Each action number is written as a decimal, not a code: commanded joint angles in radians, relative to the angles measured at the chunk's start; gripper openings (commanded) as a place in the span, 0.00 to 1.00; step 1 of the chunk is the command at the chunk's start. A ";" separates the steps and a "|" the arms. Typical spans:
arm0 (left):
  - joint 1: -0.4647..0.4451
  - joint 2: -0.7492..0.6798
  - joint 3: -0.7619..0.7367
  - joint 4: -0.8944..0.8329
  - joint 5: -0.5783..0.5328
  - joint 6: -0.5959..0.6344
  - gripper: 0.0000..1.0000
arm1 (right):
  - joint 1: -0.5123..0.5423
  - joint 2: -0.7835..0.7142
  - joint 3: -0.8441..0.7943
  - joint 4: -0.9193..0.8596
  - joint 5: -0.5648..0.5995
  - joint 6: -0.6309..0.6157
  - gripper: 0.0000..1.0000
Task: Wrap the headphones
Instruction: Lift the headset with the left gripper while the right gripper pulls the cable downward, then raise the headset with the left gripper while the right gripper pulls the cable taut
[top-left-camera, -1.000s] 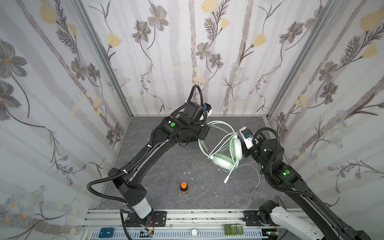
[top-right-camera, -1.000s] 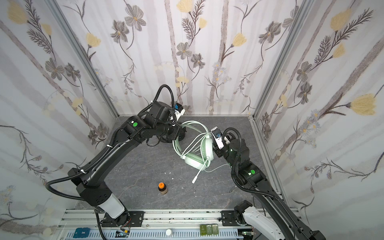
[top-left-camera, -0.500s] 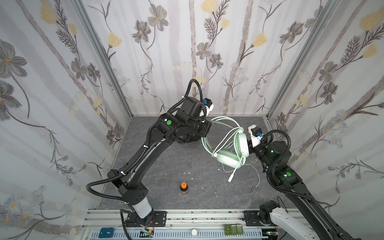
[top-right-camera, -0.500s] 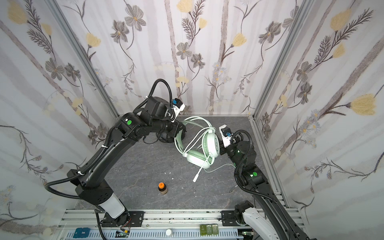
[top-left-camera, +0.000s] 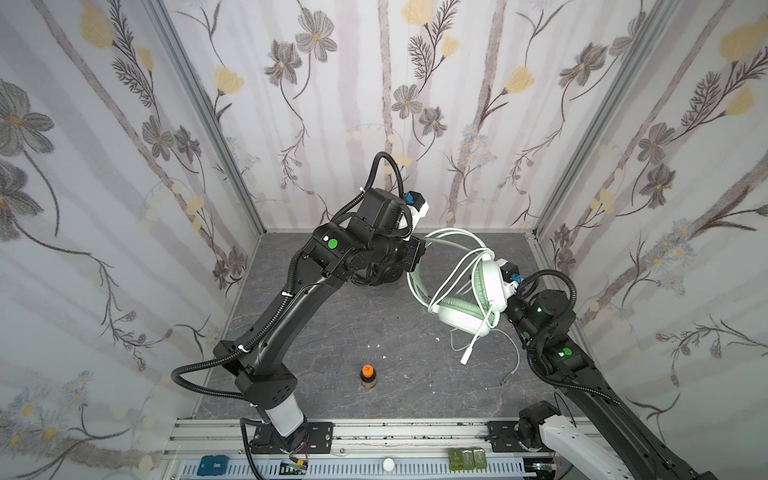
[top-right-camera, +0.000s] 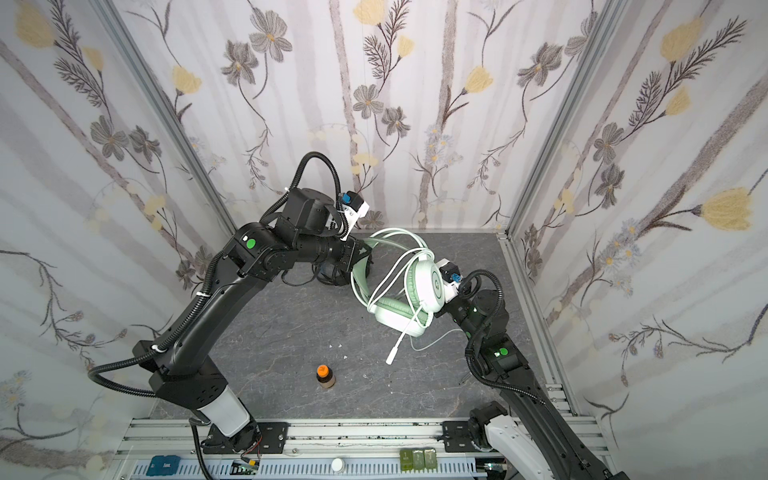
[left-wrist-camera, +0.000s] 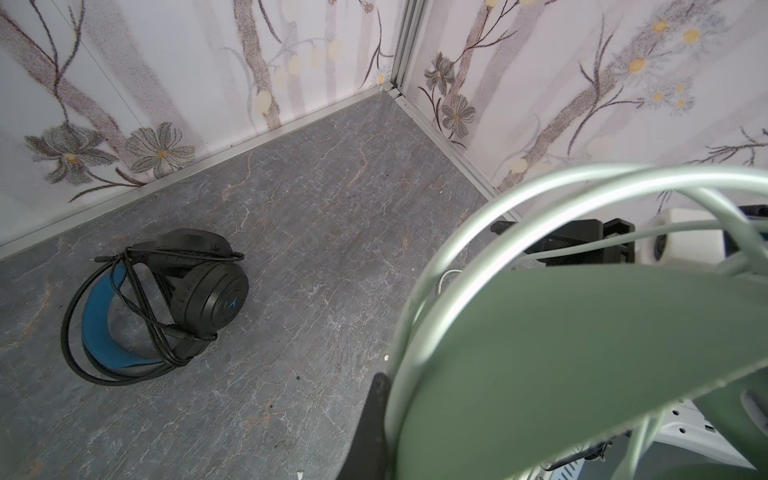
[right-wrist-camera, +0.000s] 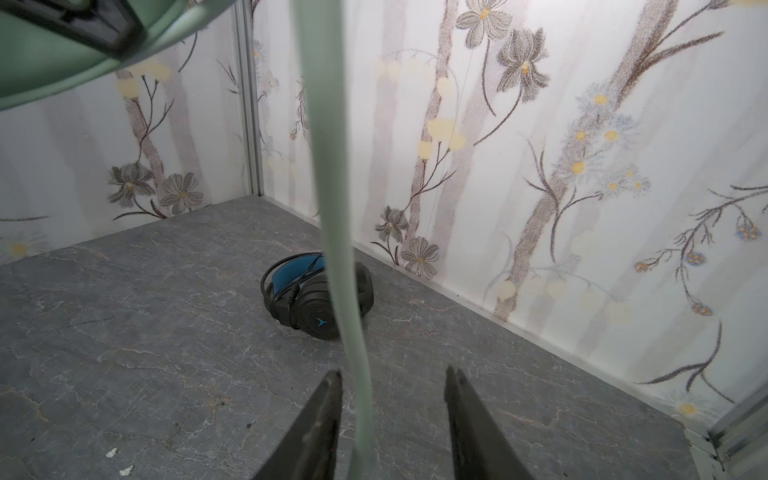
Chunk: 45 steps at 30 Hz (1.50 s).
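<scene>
Mint-green headphones (top-left-camera: 465, 318) are held up over the grey table (top-left-camera: 324, 340), right of centre in both top views. One ear cup (top-right-camera: 428, 286) is turned up on edge and the other lies flatter below it; whether the lower cup touches the table cannot be told. The left pincer (top-right-camera: 362, 252), reaching in from the left of the frame, is pressed together on the headband (top-left-camera: 413, 286) near its upper left end. In the left wrist view that headband (left-wrist-camera: 582, 353) fills the lower right as a blurred green arc, with a dark finger (left-wrist-camera: 372, 415) against its edge. The white-green cable (top-left-camera: 455, 276) is looped over the band and cups, and a thin loose end (top-left-camera: 516, 359) trails onto the table at the lower right. The right pincer (right-wrist-camera: 392, 374) is spread. In the right wrist view a strand of cable (right-wrist-camera: 332, 187) runs down the middle of the frame between its fingers, just beside one and clear of the other. In the top views this pincer is hidden behind the upright ear cup. Black headphones (left-wrist-camera: 199, 295) with a blue inner band lie on the table near the back wall, with their own black lead wound around them. An orange-capped bottle (top-left-camera: 368, 376) stands upright at the lower centre of the table.
</scene>
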<state>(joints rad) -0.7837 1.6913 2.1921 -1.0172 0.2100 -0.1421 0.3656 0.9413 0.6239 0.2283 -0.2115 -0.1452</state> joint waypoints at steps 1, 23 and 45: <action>0.010 0.002 0.014 0.107 0.059 -0.071 0.00 | -0.008 -0.001 -0.027 0.101 -0.061 0.076 0.42; 0.031 -0.047 -0.023 0.316 0.027 -0.194 0.00 | 0.023 0.085 -0.158 0.276 -0.119 0.259 0.41; 0.110 -0.165 -0.267 0.638 -0.089 -0.374 0.00 | 0.055 0.106 -0.147 0.209 -0.063 0.214 0.00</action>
<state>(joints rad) -0.6815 1.5429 1.9392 -0.5262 0.1940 -0.4316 0.4179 1.0504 0.4603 0.4511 -0.3061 0.0902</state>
